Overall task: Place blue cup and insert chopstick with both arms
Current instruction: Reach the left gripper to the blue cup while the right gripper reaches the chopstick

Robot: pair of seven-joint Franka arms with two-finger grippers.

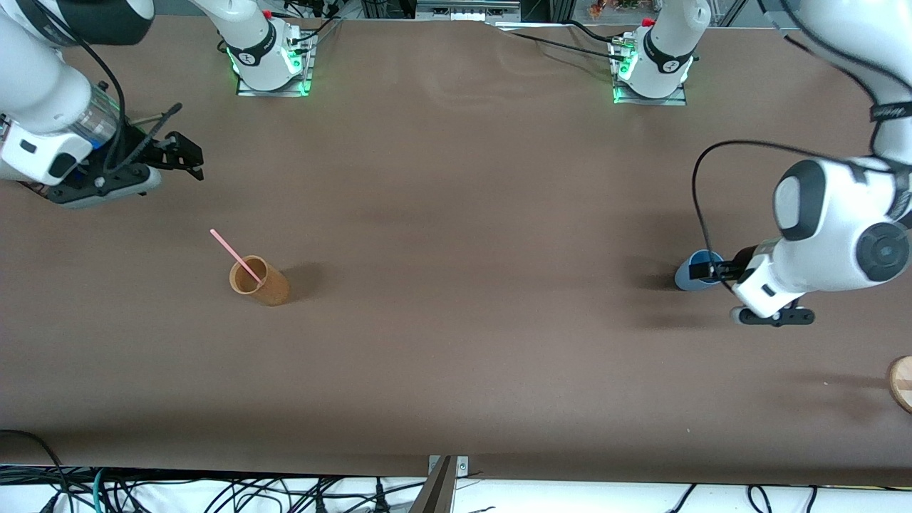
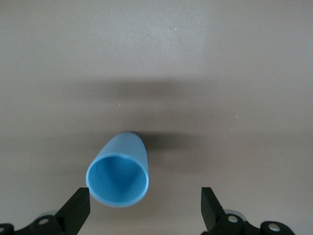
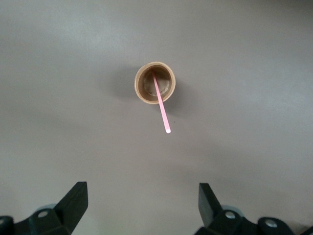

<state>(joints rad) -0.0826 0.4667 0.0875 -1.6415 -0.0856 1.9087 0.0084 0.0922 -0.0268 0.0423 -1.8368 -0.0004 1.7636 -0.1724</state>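
Round pale wooden disc (image 1: pixel 902 383), cut off at the table edge by the left arm's end, lies nearest. Left gripper (image 1: pixel 702 271), fingers spread wide and empty, is seen just beside the small light-blue plastic tumbler (image 1: pixel 693 271), which stands upright between but off-centre toward one finger (image 2: pixel 74 211). Pale-pink chopstick (image 1: pixel 235 256) is leaned in the orange-brown cup (image 1: pixel 260 281), well apart. Right gripper (image 1: pixel 189 158), open and empty, waits higher, nearer that cup. Bare brown table (image 1: pixel 456 235) lies between.
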